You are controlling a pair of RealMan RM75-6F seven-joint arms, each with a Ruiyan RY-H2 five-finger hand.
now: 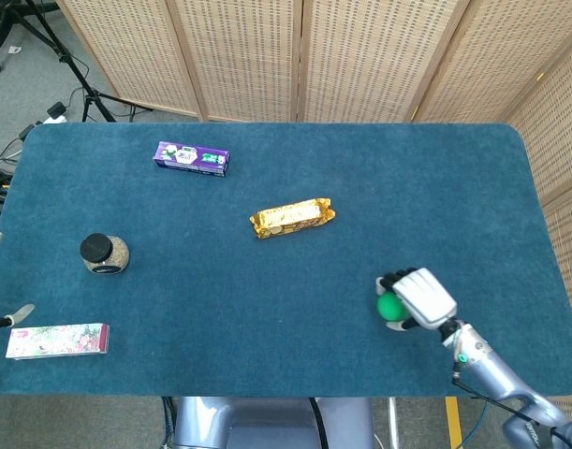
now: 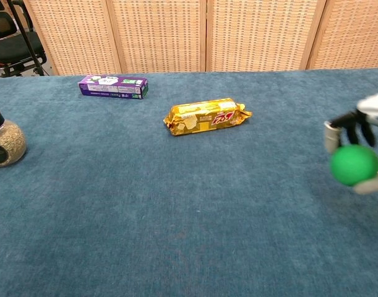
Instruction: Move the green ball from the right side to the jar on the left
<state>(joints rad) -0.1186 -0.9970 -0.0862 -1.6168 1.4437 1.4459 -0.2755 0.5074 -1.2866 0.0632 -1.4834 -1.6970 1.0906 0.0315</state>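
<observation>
Jar point(image 1: 105, 253) near left edge of table point(image 1: 360, 168). Flat box point(image 1: 57, 340) in front of jar, at front-left corner. Long box point(image 1: 191, 158) behind and right of jar, toward back edge. Snack packet point(image 1: 292, 217) mid-table. Ball point(image 1: 390, 307) front-right, held in right hand point(image 1: 418, 299), well apart from jar.

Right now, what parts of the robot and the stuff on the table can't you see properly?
- Left hand: head view, cut off by the left edge, only fingertips show; absent from chest view.
- Right hand: chest view, cut off by the right edge.
- Green ball: head view, partly covered by the right hand's fingers.
- Jar: chest view, cut by the left edge.
- Purple box: print too small to read.
</observation>
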